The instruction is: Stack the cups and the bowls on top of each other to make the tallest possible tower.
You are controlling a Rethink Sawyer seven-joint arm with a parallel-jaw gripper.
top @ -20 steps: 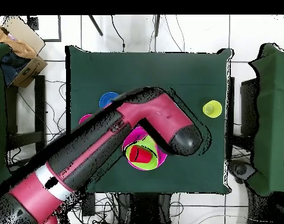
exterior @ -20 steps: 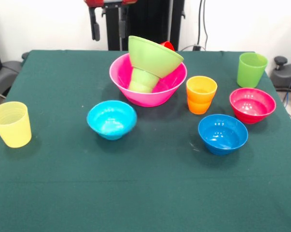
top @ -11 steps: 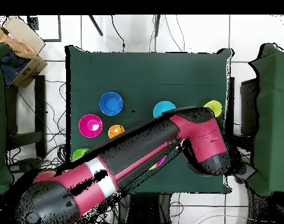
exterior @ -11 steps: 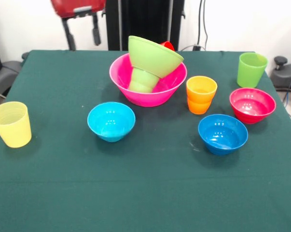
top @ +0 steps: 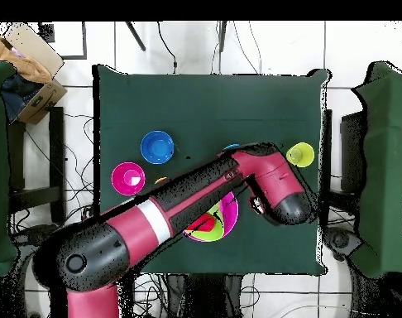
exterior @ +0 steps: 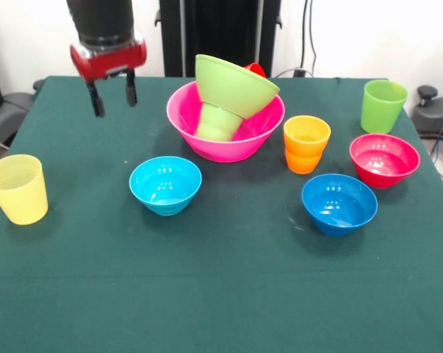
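The tower stands at the table's far middle: a large pink bowl (exterior: 184,131) holds an upturned small green cup (exterior: 220,122), with a lime green bowl (exterior: 232,84) tilted on it and a red cup (exterior: 256,70) peeking behind. My gripper (exterior: 113,99) hangs open and empty left of the tower, above the cloth. A light blue bowl (exterior: 165,184) sits in front of the tower. The pale yellow cup (exterior: 17,189) is at the far left. At the right are the orange cup (exterior: 306,143), magenta bowl (exterior: 383,159), darker blue bowl (exterior: 339,203) and taller lime green cup (exterior: 383,105).
In the overhead view the red and black arm (top: 196,199) lies across the table and covers most of the tower and the gripper. The darker blue bowl (top: 157,146), magenta bowl (top: 127,177) and yellow cup (top: 300,154) show beside it.
My gripper has come down and swung away from the tower toward the yellow cup's side. The light blue bowl has edged slightly that way. The tower is unchanged.
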